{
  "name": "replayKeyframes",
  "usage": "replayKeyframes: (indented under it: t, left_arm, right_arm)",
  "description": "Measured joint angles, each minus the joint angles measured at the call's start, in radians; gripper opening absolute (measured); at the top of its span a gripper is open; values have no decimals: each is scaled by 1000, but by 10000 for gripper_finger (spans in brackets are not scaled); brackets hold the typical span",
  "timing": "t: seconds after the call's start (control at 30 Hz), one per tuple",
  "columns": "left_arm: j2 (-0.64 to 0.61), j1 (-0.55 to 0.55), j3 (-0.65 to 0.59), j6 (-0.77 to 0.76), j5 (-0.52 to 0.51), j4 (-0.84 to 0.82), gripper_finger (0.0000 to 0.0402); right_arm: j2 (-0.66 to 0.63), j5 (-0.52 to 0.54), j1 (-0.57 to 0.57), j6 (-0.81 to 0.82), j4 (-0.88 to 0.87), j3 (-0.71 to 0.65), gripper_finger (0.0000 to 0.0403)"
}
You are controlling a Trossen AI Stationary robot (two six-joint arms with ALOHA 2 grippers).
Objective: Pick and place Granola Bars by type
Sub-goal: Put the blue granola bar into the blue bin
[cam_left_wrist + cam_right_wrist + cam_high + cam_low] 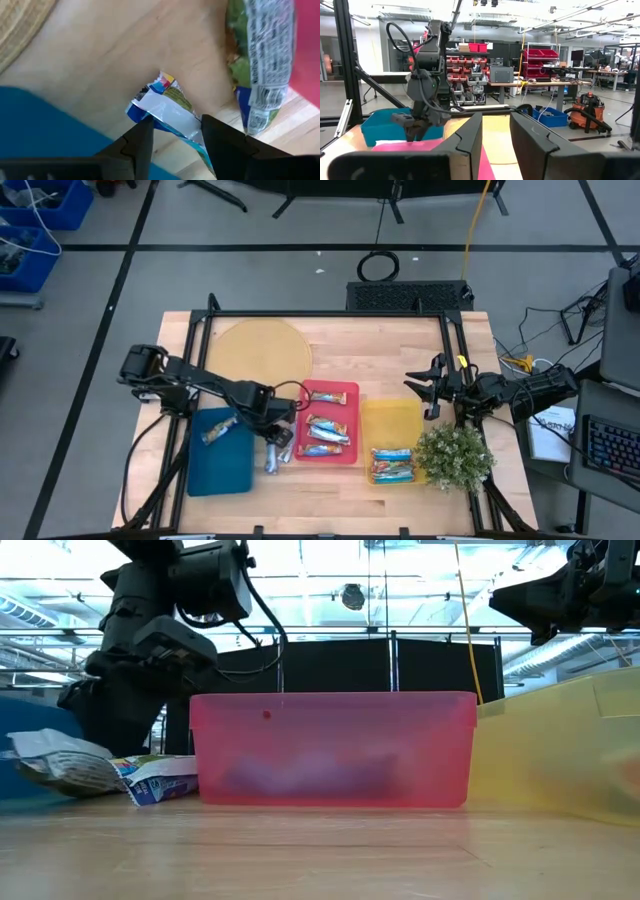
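Observation:
My left gripper (pixel 277 438) is down at the table between the blue tray (pixel 220 465) and the red tray (pixel 330 395), part open around the end of a granola bar (pixel 165 105) in a blue, white and green wrapper. A second bar (pixel 260 65) lies on the wood beside it, next to the red tray. One bar (pixel 218 430) lies in the blue tray, several bars (pixel 325 435) in the red tray, and more bars (pixel 392 465) in the yellow tray (pixel 392 420). My right gripper (pixel 432 390) hangs open and empty above the table's right side. My left gripper has one end of the bar's wrapper (pixel 185 131) between its two fingers, coming from above and slanting down. The fingers lie along the bar, one at each long edge. The bar's far end (pixel 162 82) points away over the wood; I cannot tell whether it is lifted.
A round woven mat (pixel 260 350) lies at the table's far left. A small green plant (pixel 455 455) stands at the right, near the yellow tray. Bare wood shows along the near edge and behind the trays.

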Motion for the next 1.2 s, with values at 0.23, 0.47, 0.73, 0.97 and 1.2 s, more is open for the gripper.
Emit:
replayKeyframes:
  t: [0.23, 0.47, 0.73, 0.97, 1.2]
  left_arm:
    - [6, -1, -3, 55, 27, 50, 154]
    - [8, -1, -5, 87, 34, 113, 13]
    - [-15, -5, -5, 112, 26, 201, 3]
    - [-94, -6, 35, 133, -10, 209, 2]
    - [-189, -33, 143, 144, -35, 26, 1]
  right_arm:
    - [0, 0, 0, 0, 1, 0, 91]
    - [0, 0, 0, 0, 0, 0, 91]
    - [0, 0, 0, 0, 0, 0, 91]
    - [0, 0, 0, 0, 2, 0, 91]
    - [3, 0, 0, 0, -1, 0, 91]
